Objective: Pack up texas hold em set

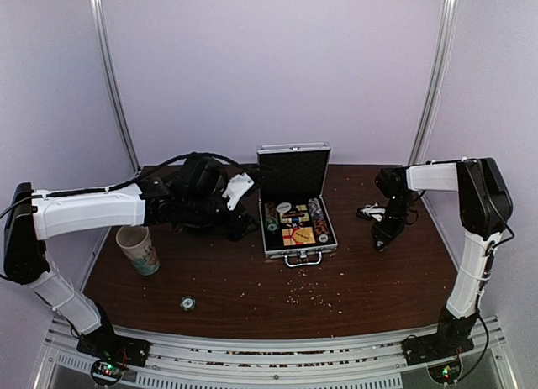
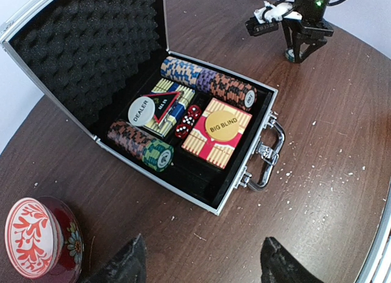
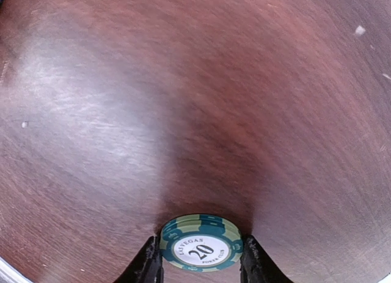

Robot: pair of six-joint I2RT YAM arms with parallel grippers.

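Note:
The silver case (image 1: 294,253) stands open at mid-table, its foam-lined lid (image 2: 85,57) upright. Inside lie two rows of chips (image 2: 208,81), a red-yellow card box (image 2: 211,145), red dice (image 2: 186,121), a white dealer disc (image 2: 142,110) and a yellow disc (image 2: 221,125). My left gripper (image 2: 201,264) hovers open over bare wood just left of the case. My right gripper (image 3: 200,258) points down at the table right of the case, both fingers (image 3: 149,264) pressed against a small stack of green "20" chips (image 3: 200,246) lying on the wood.
A patterned paper cup (image 1: 139,249) stands at the left. The red-and-white bowl (image 2: 36,237) sits left of my left gripper. One loose chip (image 1: 187,302) lies near the front edge. White crumbs (image 1: 315,298) are scattered in front of the case.

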